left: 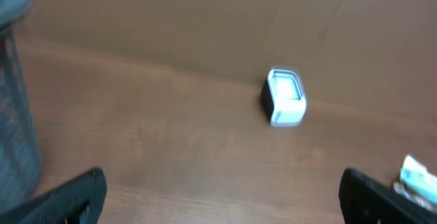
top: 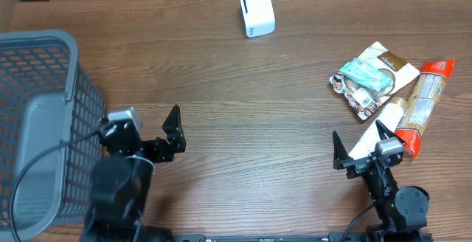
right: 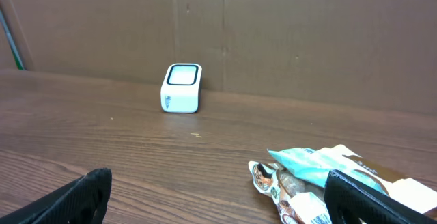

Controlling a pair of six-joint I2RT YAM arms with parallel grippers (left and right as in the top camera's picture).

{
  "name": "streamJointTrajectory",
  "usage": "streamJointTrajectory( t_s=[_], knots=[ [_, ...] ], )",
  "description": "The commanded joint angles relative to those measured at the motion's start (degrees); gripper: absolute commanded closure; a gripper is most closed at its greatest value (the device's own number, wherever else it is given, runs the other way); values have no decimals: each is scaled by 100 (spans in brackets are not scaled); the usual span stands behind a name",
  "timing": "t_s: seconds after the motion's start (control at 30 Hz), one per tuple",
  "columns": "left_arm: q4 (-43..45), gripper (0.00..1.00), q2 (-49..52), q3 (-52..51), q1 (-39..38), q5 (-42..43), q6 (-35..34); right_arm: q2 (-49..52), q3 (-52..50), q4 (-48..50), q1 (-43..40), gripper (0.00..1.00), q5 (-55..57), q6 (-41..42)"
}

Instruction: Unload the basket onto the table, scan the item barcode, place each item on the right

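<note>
White scanner upright at the far edge of the table, snack packets piled near the right edge, just beside the right gripper, mesh basket at left beside the left gripper — both with jaws spread wide, bare wood between them.

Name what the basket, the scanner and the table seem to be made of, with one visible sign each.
Basket: probably matte grey plastic, though coated wire is possible; fine mesh walls under a thick smooth rim.
Scanner: white plastic, slightly glossy; rounded moulded corners.
Table: brown wood or wood-look laminate, satin finish; long grain lines run across it.
</note>
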Motion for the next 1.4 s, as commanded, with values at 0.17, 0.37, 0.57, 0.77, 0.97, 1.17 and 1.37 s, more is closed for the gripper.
streamJointTrajectory(
  t_s=[0.17,0.37,0.57,0.77,0.97,1.17,1.37],
  knots=[
    [1803,0,-1128,-1471,560,719,1982,-68,-61,22,-2,0,50,-24],
    [2140,0,-1705,-2216,767,1010,2850,-68,-61,22,-2,0,50,-24],
    [2142,0,-2181,-2693,929,999,2986,-68,-61,22,-2,0,50,-24],
    [2199,0,-2610,-3200,979,997,3272,-68,-61,22,-2,0,50,-24],
    [2221,0,-2680,-3434,977,997,3442,-68,-61,22,-2,0,50,-24],
    [2221,0,-2680,-3652,977,992,3689,-68,-61,22,-2,0,50,-24],
    [1875,0,-2680,-3696,977,911,3611,-68,-61,22,-2,0,50,-24]
  ],
)
